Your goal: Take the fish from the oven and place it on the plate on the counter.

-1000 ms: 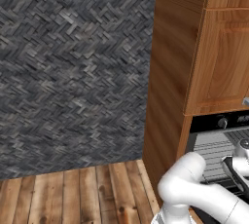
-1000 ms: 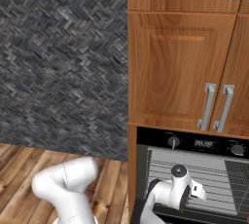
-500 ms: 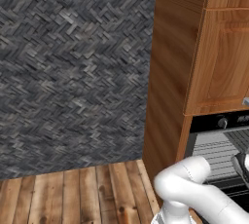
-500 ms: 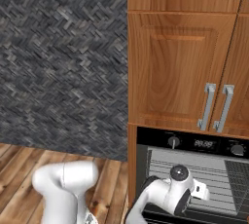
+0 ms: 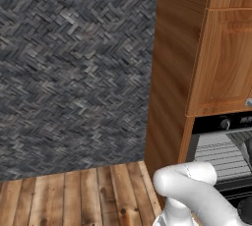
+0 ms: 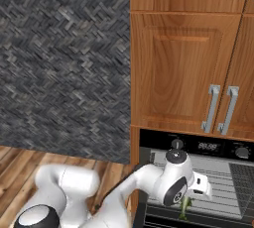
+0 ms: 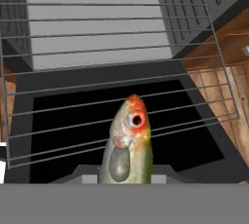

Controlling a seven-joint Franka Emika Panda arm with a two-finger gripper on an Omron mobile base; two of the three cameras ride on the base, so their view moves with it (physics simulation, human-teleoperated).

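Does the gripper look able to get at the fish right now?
Yes, apparently: the fish already stands head-up right at the gripper, above the oven's wire rack, with nothing between them. The fingertips are hidden, so the grip itself is unconfirmed.

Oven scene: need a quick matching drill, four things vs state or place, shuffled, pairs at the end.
Things:
1. fish
2. wire rack
3. oven
4. upper cabinet doors

States or places:
A. wooden, shut, with silver bar handles
B. pulled out over the dark opening, nothing resting on it
C. black top panel with round knobs and a small display
D. held head-up in the gripper, orange snout, greenish body

Pairs: 1-D, 2-B, 3-C, 4-A
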